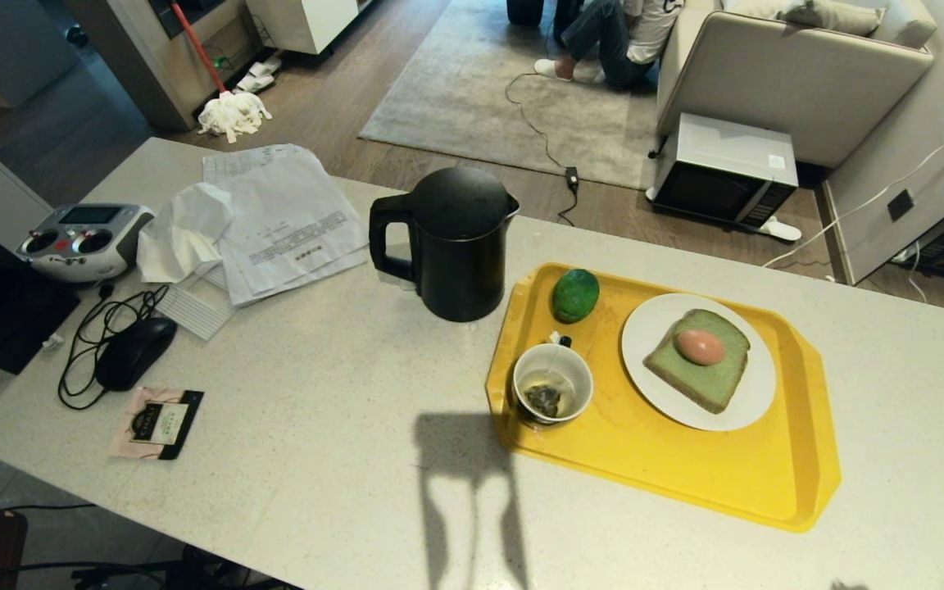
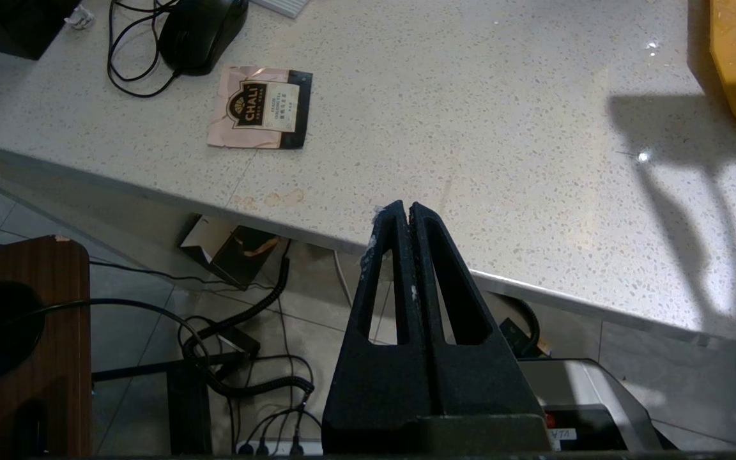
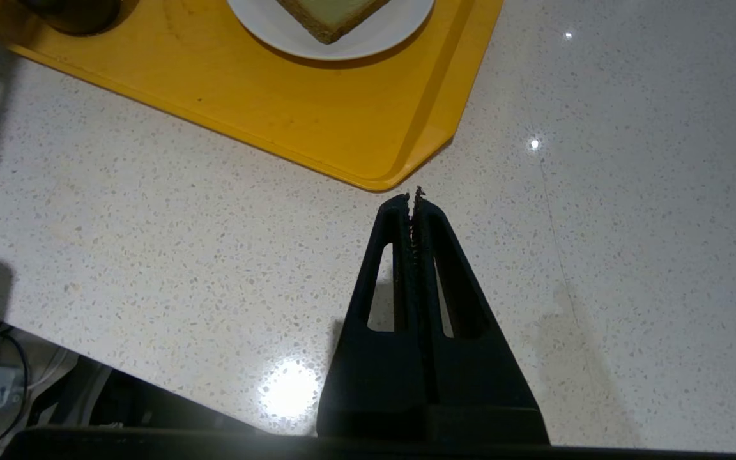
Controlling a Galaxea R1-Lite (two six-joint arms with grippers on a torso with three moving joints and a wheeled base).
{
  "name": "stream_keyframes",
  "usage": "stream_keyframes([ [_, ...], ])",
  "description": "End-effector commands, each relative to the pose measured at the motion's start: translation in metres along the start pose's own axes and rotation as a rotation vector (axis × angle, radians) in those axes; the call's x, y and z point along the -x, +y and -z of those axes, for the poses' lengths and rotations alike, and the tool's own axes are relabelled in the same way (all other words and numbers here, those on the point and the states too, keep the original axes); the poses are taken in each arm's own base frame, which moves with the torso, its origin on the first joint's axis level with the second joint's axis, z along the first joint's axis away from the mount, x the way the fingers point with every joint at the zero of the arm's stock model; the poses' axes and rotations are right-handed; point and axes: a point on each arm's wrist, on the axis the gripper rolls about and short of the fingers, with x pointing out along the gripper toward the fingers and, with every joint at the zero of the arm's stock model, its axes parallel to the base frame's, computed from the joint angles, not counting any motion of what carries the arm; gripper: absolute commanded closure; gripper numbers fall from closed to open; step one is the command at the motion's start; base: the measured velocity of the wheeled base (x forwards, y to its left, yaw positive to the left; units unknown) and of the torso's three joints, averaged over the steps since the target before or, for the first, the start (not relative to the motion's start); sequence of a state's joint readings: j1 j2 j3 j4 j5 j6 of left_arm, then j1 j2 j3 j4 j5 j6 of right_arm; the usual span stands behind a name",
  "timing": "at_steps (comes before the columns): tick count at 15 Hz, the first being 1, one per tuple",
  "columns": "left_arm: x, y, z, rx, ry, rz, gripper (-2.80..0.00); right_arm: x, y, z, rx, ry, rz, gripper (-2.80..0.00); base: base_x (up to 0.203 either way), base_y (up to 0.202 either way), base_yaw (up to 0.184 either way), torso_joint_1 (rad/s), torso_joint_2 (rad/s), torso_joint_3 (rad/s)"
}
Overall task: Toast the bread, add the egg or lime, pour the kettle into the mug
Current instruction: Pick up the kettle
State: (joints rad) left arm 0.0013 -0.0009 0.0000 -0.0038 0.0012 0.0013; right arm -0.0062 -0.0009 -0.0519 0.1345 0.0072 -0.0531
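On a yellow tray (image 1: pixel 751 483) stands a white plate (image 1: pixel 652 332) with the green bread (image 1: pixel 714 381) on it, and the reddish-brown egg (image 1: pixel 700 347) rests on the slice. The lime (image 1: pixel 575 295) lies at the tray's far left corner. The mug (image 1: pixel 552 383), holding liquid and a tea bag, stands at the tray's left edge. The black kettle (image 1: pixel 456 246) stands on the counter left of the tray. My left gripper (image 2: pixel 409 207) is shut and empty over the counter's near edge. My right gripper (image 3: pixel 414 197) is shut and empty just short of the tray's near corner (image 3: pixel 381 182). Neither arm shows in the head view.
On the counter's left part lie papers (image 1: pixel 292 217), a crumpled tissue (image 1: pixel 181 233), a remote controller (image 1: pixel 83 239), a wired mouse (image 1: pixel 134 351) and a tea packet (image 1: pixel 159 422). A person sits on the rug (image 1: pixel 628 37) beyond; a microwave (image 1: pixel 722 172) stands on the floor.
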Motion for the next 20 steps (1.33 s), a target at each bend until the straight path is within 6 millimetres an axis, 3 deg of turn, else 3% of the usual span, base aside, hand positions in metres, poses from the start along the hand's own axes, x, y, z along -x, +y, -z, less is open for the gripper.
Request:
stream_keyframes([
  [1,0.0001,0.0,-0.0001,0.0,-0.001,-0.001,0.0,0.0,0.0,0.0,0.001,0.001,0.0,0.0,0.0,0.0,0.0,0.0,0.0,0.0],
  [20,0.0001,0.0,-0.0001,0.0,-0.001,-0.001,0.0,0.0,0.0,0.0,0.001,0.001,0.0,0.0,0.0,0.0,0.0,0.0,0.0,0.0],
])
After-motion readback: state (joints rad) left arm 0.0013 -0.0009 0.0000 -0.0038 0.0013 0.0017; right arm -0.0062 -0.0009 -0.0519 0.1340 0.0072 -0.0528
